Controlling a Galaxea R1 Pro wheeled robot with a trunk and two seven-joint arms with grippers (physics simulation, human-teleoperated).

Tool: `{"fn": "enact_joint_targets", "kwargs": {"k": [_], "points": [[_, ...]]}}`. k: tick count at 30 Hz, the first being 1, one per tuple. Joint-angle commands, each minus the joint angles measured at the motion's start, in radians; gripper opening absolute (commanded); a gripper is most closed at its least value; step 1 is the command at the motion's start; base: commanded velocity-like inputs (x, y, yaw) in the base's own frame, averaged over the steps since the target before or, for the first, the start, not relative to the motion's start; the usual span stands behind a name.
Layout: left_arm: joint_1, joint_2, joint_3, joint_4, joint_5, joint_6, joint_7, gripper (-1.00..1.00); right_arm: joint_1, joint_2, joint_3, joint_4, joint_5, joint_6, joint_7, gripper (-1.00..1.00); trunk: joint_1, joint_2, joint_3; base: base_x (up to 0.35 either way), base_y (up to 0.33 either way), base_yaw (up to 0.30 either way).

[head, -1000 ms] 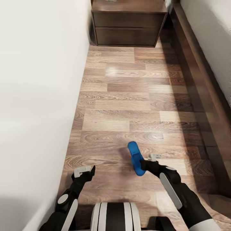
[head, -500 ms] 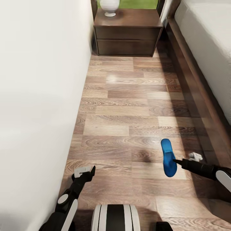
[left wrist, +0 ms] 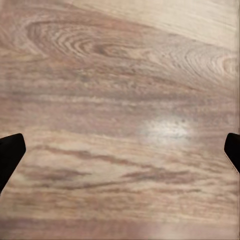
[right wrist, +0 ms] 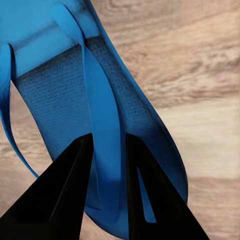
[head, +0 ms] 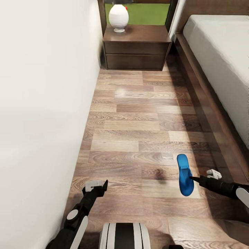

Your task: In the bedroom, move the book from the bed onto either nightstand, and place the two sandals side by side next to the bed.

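The right gripper (head: 193, 177) is clamped on a bright blue sandal (head: 185, 174), and the right wrist view shows how: the two dark fingers (right wrist: 70, 190) are pinched together on one of the sandal's (right wrist: 95, 115) straps, with the textured footbed behind them. In the head view the sandal hangs on edge at the tip of the arm, its length running roughly toward the nightstand, above the wood-plank floor (head: 135, 117) and its own faint shadow, which falls to the robot's left of it. It is near the dark-brown base of the bed (head: 221, 69) but not touching it; whether any part of it touches the planks cannot be told. The left gripper (head: 95, 186) hangs low over the floor close to the white wall (head: 41, 103), holding nothing — in the left wrist view its dark fingertips (left wrist: 10, 155) sit at opposite edges of the picture, spread wide, with only planks (left wrist: 120, 120) between them. Farther ahead, at the end of the strip of floor between wall and bed, stands a nightstand (head: 137, 48) with two drawers, just beside the head of the bed. On its glossy top sits a white, egg-shaped object (head: 118, 18) on a small foot — possibly a lamp or vase. Behind it a patch of green grass (head: 148, 13) shows through the window. The bed's light-grey mattress (head: 224, 52) is bare where it is in view.
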Motion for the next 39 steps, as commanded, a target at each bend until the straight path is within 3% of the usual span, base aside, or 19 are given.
{"fn": "enact_joint_targets", "kwargs": {"k": [1,18,21,22,25,28,31,39], "points": [[0.0,0.0,-0.001,-0.001,0.01,0.006,0.001,1.0,-0.001,-0.001,0.002,0.001,-0.003,0.002,0.002,-1.0,-0.001,0.0,0.003,0.0,0.0,0.0],[0.0,0.0,-0.002,-0.001,0.012,0.006,0.001,1.0,-0.001,0.005,0.003,0.001,-0.002,-0.008,0.002,-1.0,-0.008,0.004,0.069,0.0,0.0,0.0],[0.0,-0.001,-0.002,0.0,0.012,0.006,0.001,1.0,-0.001,0.011,0.007,0.055,-0.002,-0.058,0.0,-1.0,-0.01,0.005,0.081,0.0,0.0,0.0],[0.0,-0.001,-0.002,0.001,0.012,0.006,0.001,1.0,-0.001,0.026,0.008,0.102,0.001,-0.1,0.001,-1.0,-0.01,0.005,0.085,0.0,0.0,0.0],[0.0,-0.001,-0.003,0.003,0.012,0.006,0.001,1.0,-0.001,0.099,0.011,0.268,0.04,-0.254,0.003,-1.0,-0.011,0.006,0.096,0.0,0.0,0.0],[0.0,-0.002,-0.004,0.004,0.013,0.006,0.001,1.0,-0.001,0.141,0.012,0.405,0.138,-0.351,0.004,-1.0,-0.013,0.006,0.108,0.0,0.0,0.0],[0.0,-0.006,-0.005,0.006,0.013,0.006,0.001,1.0,-0.001,0.164,0.011,0.464,0.196,-0.371,0.005,-1.0,-0.014,0.007,0.119,0.0,0.0,0.0],[0.0,-0.008,-0.017,0.013,0.013,0.006,0.001,1.0,-0.001,0.176,0.012,0.554,0.246,-0.379,0.006,-1.0,-0.018,0.009,0.15,0.0,0.0,0.0]]}}
